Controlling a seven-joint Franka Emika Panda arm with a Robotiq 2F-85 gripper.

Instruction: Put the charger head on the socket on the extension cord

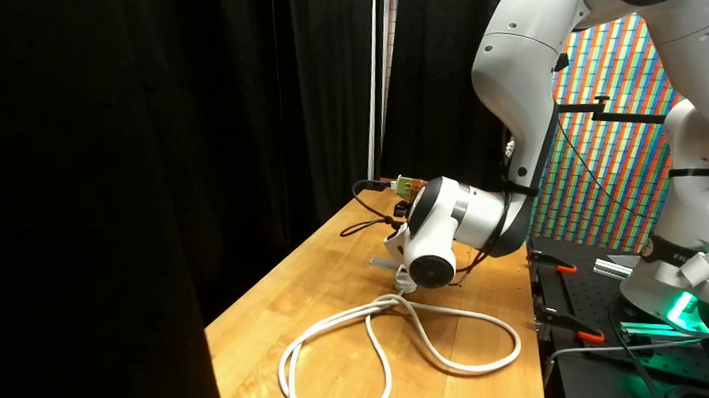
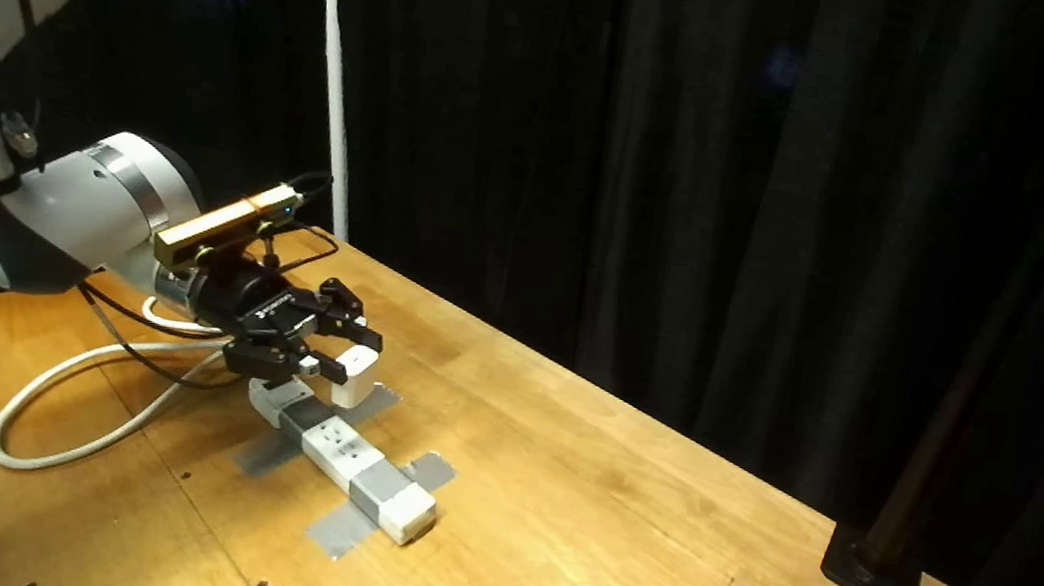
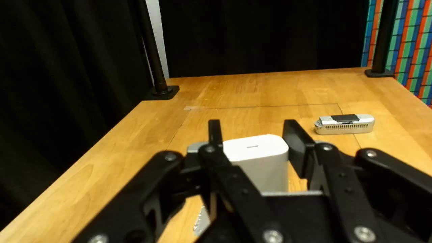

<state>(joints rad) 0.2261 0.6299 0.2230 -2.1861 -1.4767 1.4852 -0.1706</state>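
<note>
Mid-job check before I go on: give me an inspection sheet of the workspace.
Surface: wooden table, grey tape across the socket block.
Job's things: charger head not in the visible socket, which is uncovered, facing up.
Clutter: silver-grey device on the table.
Gripper: apparently closed on the charger head.
Cables: extension cord lies in loops; black cable near the gripper.
Surroundings: black curtains, multicoloured backdrop, black poles.
</note>
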